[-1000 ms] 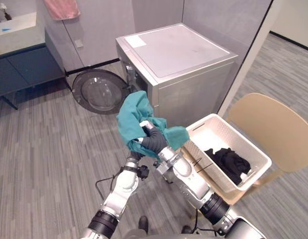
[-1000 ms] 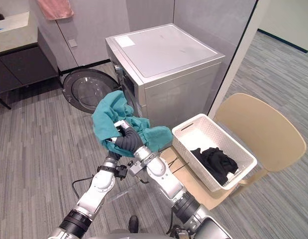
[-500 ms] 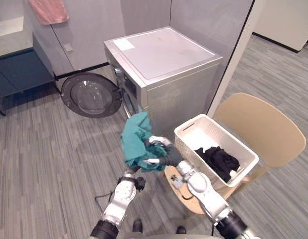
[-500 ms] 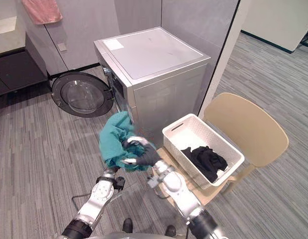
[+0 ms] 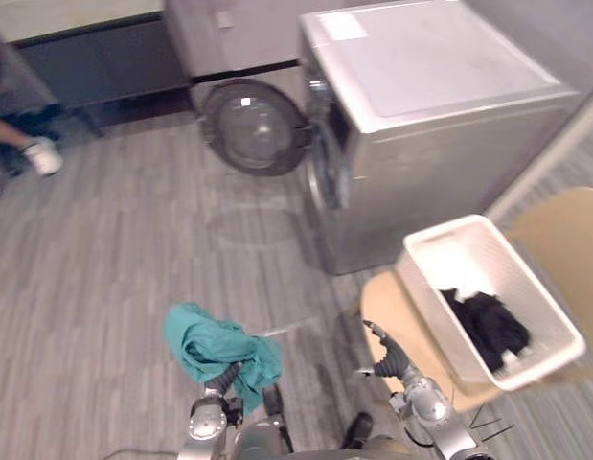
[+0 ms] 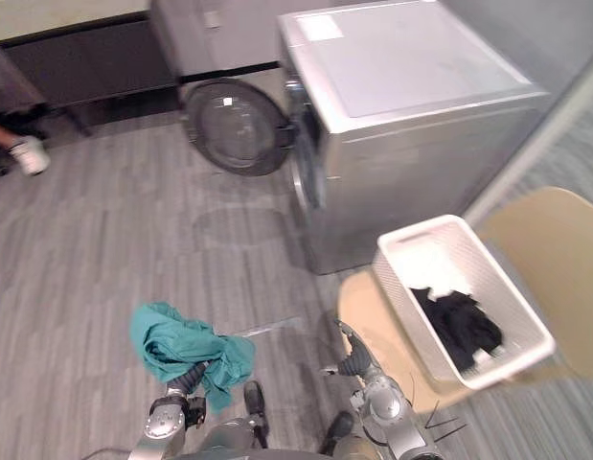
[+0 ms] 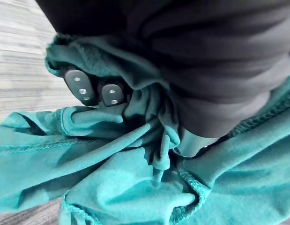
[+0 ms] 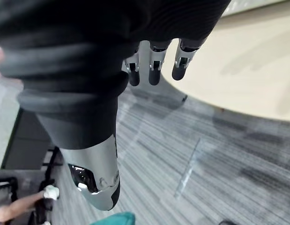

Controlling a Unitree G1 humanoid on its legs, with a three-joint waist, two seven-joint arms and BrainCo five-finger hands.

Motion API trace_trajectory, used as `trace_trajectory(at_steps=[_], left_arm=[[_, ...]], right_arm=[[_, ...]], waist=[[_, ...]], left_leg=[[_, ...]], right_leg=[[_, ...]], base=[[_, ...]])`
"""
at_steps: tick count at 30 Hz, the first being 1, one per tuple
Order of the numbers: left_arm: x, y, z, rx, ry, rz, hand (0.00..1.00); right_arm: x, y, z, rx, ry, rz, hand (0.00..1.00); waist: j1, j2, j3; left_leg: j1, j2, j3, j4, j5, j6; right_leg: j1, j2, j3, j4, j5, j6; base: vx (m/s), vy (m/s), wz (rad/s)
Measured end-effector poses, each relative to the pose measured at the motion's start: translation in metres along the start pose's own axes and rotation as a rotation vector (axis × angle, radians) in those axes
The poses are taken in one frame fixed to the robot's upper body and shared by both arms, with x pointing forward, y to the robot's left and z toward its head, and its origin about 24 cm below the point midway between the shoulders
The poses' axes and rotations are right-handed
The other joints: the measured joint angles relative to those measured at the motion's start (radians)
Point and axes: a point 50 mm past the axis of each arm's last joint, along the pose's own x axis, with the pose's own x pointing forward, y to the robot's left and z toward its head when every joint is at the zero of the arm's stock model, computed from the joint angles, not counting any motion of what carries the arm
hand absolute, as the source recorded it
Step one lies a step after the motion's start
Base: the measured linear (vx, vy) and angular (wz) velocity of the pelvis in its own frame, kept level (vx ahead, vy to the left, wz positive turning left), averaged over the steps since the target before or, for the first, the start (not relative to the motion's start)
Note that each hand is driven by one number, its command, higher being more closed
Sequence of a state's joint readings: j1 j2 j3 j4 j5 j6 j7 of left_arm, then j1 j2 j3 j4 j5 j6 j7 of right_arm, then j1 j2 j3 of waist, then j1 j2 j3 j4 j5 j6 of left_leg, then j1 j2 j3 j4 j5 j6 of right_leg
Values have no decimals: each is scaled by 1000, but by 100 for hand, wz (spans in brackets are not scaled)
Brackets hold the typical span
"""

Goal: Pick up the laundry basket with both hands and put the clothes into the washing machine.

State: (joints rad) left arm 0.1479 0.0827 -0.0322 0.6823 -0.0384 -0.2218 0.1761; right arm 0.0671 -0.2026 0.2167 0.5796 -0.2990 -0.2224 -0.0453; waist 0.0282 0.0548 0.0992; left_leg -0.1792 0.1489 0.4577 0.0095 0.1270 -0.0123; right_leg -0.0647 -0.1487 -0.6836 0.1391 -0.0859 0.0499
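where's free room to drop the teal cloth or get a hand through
The top of the washing machine is bare. The floor between its open door and the teal cloth in the left hand is free. The white basket is crowded with black clothes at its near end, bare at its far end.

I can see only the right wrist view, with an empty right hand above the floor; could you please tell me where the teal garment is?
Observer: The teal garment is bunched in the left hand, whose fingers curl into the cloth, low above the floor.
Operator: Thank you. Is the washing machine ready to take it?
Observer: The washing machine has its round door swung wide open.
Operator: Is anything lying in the basket?
Observer: Yes, a black garment lies in the white basket, which rests on the beige chair beside the machine.
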Motion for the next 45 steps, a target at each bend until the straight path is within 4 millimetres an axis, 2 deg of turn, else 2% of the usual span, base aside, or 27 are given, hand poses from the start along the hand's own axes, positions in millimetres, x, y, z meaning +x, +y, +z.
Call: trace_trajectory(at_steps=[4, 5, 6, 7, 9, 10, 11, 14, 16, 18, 20, 21, 22, 24, 25, 26, 28, 30, 32, 34, 35, 37, 39, 41, 42, 43, 45], left_arm=[[-2, 16, -10, 0, 42, 47, 100], [-3, 15, -12, -1, 50, 46, 100], [-7, 15, -18, -2, 66, 45, 100], [-9, 14, -21, -1, 79, 43, 100], [-11, 17, -23, 8, 82, 44, 100], [-10, 19, -23, 17, 80, 48, 100], [-9, 22, -21, 23, 75, 52, 100], [-7, 25, -19, 37, 68, 54, 100], [-2, 19, -10, 31, 42, 37, 100], [7, 9, 5, 48, -10, -2, 100], [7, 1, 6, 62, -17, -30, 100], [5, -2, 4, 66, -10, -51, 100], [5, -3, 4, 68, -10, -61, 100], [5, -10, 5, 53, -14, -72, 100], [3, -12, 2, 36, 0, -72, 100], [1, -12, -2, 35, 11, -73, 100], [1, -12, -2, 36, 13, -82, 100], [2, -14, 2, 36, -2, -93, 100], [6, -17, 11, 45, -35, -104, 100], [9, -20, 17, 53, -56, -112, 100], [10, -20, 20, 52, -65, -113, 100], [8, -22, 20, 44, -71, -114, 100], [2, -31, 13, 41, -50, -141, 100], [4, -31, 15, 74, -54, -164, 100], [7, -25, 19, 100, -67, -157, 100], [8, -22, 19, 108, -67, -153, 100], [9, -14, 22, 126, -76, -138, 100]], right_arm=[[11, 16, 15, 59, -21, 10, 0], [12, 19, 17, 68, -27, 11, 0], [12, 22, 19, 76, -28, 16, 0], [11, 24, 20, 76, -30, 20, 0], [7, 30, 15, 76, -17, 39, 0], [6, 33, 16, 84, -18, 48, 0], [6, 36, 16, 98, -17, 56, 0], [5, 34, 16, 110, -17, 56, 0], [4, 31, 14, 120, -14, 48, 0], [4, 29, 12, 124, -8, 42, 0], [2, 30, 9, 123, 2, 45, 0], [0, 29, 7, 122, 10, 43, 0], [1, 29, 8, 124, 6, 41, 0], [3, 25, 11, 121, -7, 31, 0], [4, 27, 14, 117, -17, 37, 0], [4, 29, 15, 126, -15, 37, 0], [5, 31, 17, 141, -10, 19, 0], [6, 28, 18, 149, -15, 1, 0], [6, 23, 15, 157, -1, -24, 0], [5, 19, 12, 170, 12, -44, 0], [4, 19, 10, 170, 20, -43, 0], [4, 17, 9, 166, 19, -50, 0], [-2, 15, -1, 145, 45, -50, 0], [-6, 20, -7, 163, 80, -53, 0], [-8, 30, -6, 174, 85, -35, 0], [-6, 32, -3, 177, 76, -28, 0], [-1, 38, 8, 173, 43, -11, 0]], waist=[[13, -47, 19], [15, -58, 23], [12, -74, 31], [8, -79, 35], [-8, -83, 40], [-18, -82, 44], [-25, -77, 55], [-49, -78, 69], [-70, -71, 85], [-83, -75, 98], [-91, -82, 91], [-99, -56, 77], [-101, -52, 76], [-98, -24, 91], [-82, -3, 100], [-68, -5, 103], [-64, -35, 108], [-64, -55, 108], [-63, -58, 110], [-52, -68, 117], [-47, -67, 116], [-35, -48, 110], [-26, 3, 87], [-40, -61, 73], [-37, -121, 55], [-39, -132, 51], [-41, -133, 51]], left_leg=[[12, -74, -63, -6, -32, 20], [22, -98, -69, 7, -79, 27], [44, -128, -87, 25, -119, 36], [62, -153, -103, 40, -142, 46], [95, -176, -158, 79, -194, 72], [102, -173, -191, 94, -211, 80], [119, -164, -230, 101, -227, 83], [179, -156, -274, 90, -254, 79], [228, -150, -315, 94, -276, 61], [277, -155, -370, 87, -312, 13], [328, -141, -417, 103, -374, -21], [328, -115, -434, 148, -397, -60], [300, -110, -427, 213, -402, -68], [158, -45, -392, 550, -370, -124], [59, 30, -366, 814, -312, -163], [3, 90, -336, 993, -330, -141], [-46, 121, -278, 1071, -352, -104], [-107, 127, -227, 999, -370, -76], [-162, 94, -248, 785, -374, -68], [-168, -12, -439, 458, -344, -115], [-171, -29, -499, 390, -327, -132], [-174, -42, -631, 235, -241, -156], [-172, -10, -628, 260, -142, -123], [-177, -53, -544, 343, -187, -101], [-132, -77, -441, 305, -208, -73], [-108, -80, -399, 288, -210, -64], [-3, -76, -252, 243, -227, -4]], right_leg=[[44, -65, -50, 9, -15, 54], [43, -108, -54, 70, -43, 76], [33, -187, -41, 216, -89, 85], [12, -250, 2, 345, -100, 67], [-100, -302, 209, 617, -37, -73], [-146, -261, 306, 687, -74, -64], [-201, -172, 398, 721, -145, -41], [-292, -62, 444, 654, -188, -36], [-349, -12, 432, 444, -156, -20], [-359, 19, 443, 129, -12, -12], [-362, 27, 480, 154, 76, -51], [-370, 30, 458, 215, 85, -63], [-372, 31, 449, 237, 85, -63], [-326, 70, 433, 235, 40, -108], [-260, 125, 436, 200, 22, -143], [-182, 166, 445, 169, 1, -163], [-75, 184, 483, 118, -23, -180], [4, 186, 522, 53, -22, -179], [64, 184, 567, 8, -22, -176], [113, 165, 645, 8, -51, -125], [118, 162, 670, 9, -58, -113], [127, 167, 761, 15, -102, -52], [125, 188, 841, 65, -180, -14], [71, 120, 877, 189, -253, 32], [-10, 56, 862, 296, -247, 52], [-36, 33, 829, 332, -232, 55], [-80, -61, 567, 405, -215, 39]], base=[[139, 113, 54], [150, 153, 37], [155, 169, 49], [163, 173, 57], [268, 187, 69], [369, 136, 84], [328, 25, 69], [339, -13, 65], [388, -69, 74], [531, -164, 89], [593, -234, 80], [599, -244, 73], [586, -288, 47], [533, -267, -1], [603, -235, -54], [599, -216, -64], [566, -180, -56], [523, -126, -55], [501, -5, -67], [456, 126, -97], [384, 211, -117], [428, 342, -161], [402, 462, -166], [289, 458, -126], [197, 278, -127], [237, 312, -171], [215, 313, -165]])
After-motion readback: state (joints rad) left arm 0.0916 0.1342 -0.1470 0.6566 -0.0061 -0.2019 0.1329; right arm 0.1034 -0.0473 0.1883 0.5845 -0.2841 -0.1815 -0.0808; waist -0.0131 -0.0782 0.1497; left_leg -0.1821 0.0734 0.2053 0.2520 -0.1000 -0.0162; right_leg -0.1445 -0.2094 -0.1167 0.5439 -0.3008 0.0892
